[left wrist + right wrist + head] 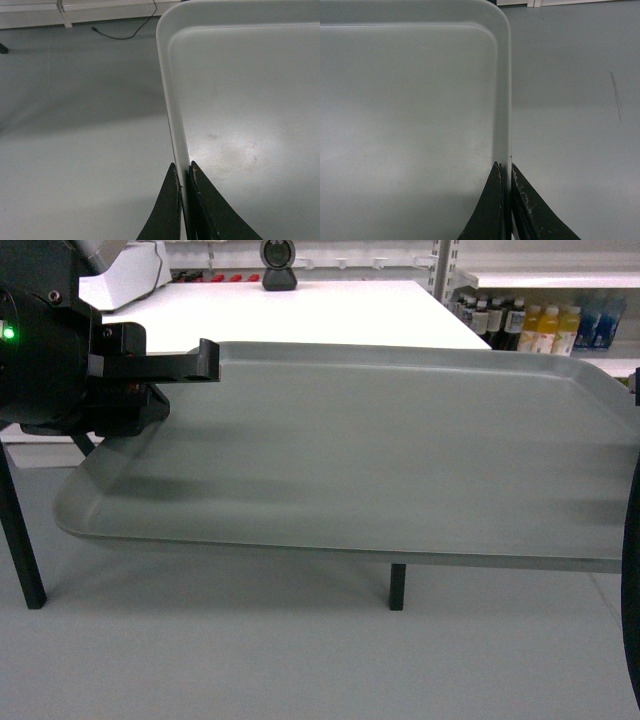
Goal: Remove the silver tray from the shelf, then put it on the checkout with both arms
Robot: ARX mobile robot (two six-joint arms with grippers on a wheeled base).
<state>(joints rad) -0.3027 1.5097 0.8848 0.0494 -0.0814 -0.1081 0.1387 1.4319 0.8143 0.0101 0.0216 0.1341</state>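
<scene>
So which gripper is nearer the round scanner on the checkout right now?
Left. The left gripper clamps the silver tray rim almost below the round scanner on the checkout; the right gripper holds the opposite rim, at the head view's far right edge.

The right hand [506, 172] pinches the tray's [410, 110] right rim between its black fingers [492, 210], above grey floor [570, 125].

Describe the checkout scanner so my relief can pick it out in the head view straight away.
Look past the silver tray to the white checkout behind it. At its far edge stands the scanner, a small dark device on a black base with a round silver-rimmed lens. It is the only dark upright thing there; the bottles sit on shelves to the right.
</scene>
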